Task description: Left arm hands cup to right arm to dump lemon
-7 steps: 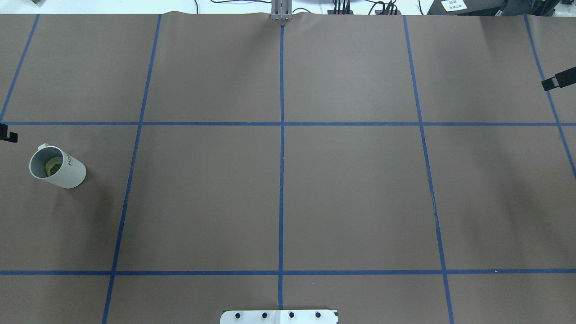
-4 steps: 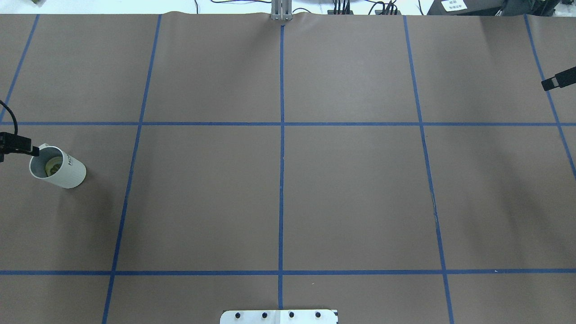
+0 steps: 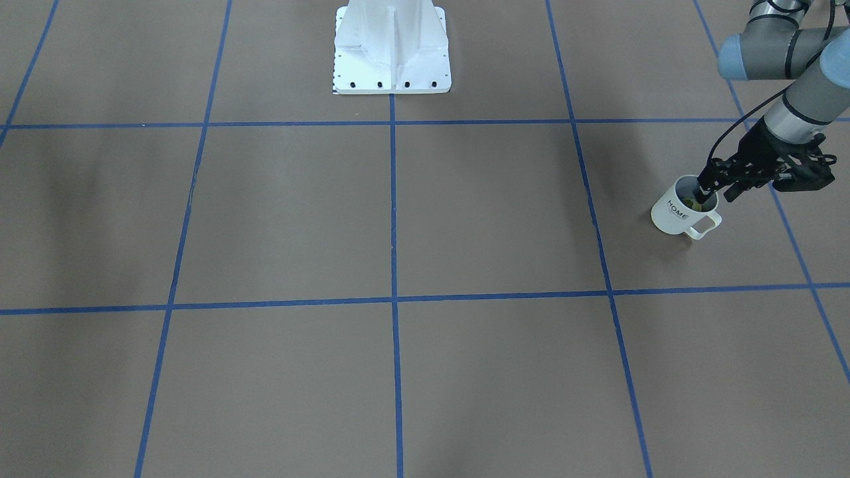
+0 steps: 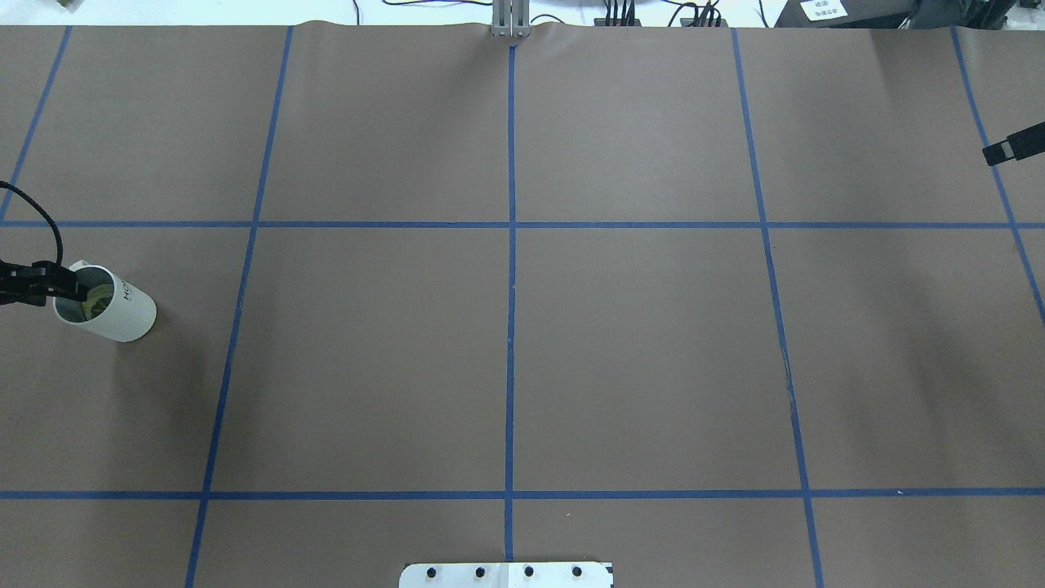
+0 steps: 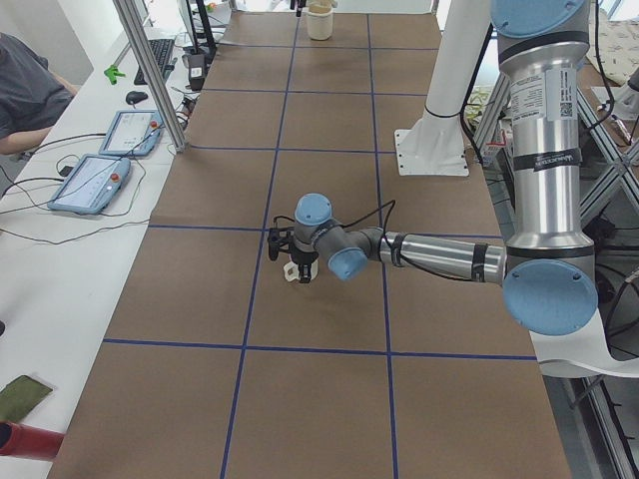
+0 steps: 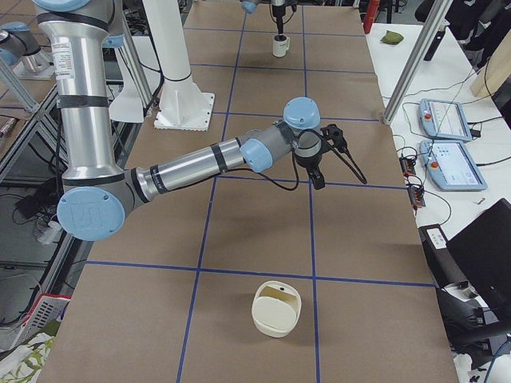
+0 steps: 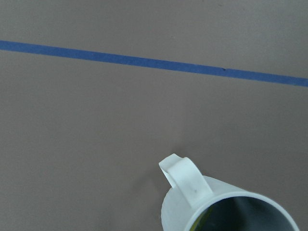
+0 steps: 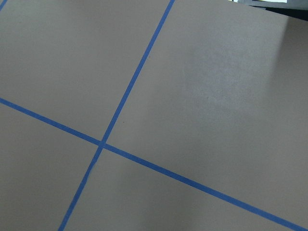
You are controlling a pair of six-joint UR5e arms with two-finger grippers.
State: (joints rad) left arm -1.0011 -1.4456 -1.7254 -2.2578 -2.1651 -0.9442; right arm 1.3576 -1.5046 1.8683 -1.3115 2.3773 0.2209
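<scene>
The white "HOME" cup (image 4: pixel 122 314) stands upright at the table's far left, with the yellow-green lemon (image 4: pixel 96 306) inside it. The cup also shows in the front view (image 3: pixel 677 216), its handle toward the camera. My left gripper (image 3: pixel 718 192) is open at the cup's rim. One finger (image 3: pixel 705 188) dips into the mouth and the other stays outside. In the left wrist view the handle (image 7: pixel 185 178) and rim fill the lower right. My right gripper (image 4: pixel 1000 151) pokes in at the far right edge, above the table. I cannot tell whether it is open.
A cream container (image 6: pixel 275 311) stands on the table's end beyond the right gripper. The robot's white base plate (image 4: pixel 506 574) is at the near middle edge. Blue tape lines (image 4: pixel 510 224) divide the brown table. Tablets and cables lie on the side bench (image 6: pixel 447 144).
My left gripper has come in from the left edge to the cup's rim, one finger now in the mouth. The cup and the right gripper have not moved.
</scene>
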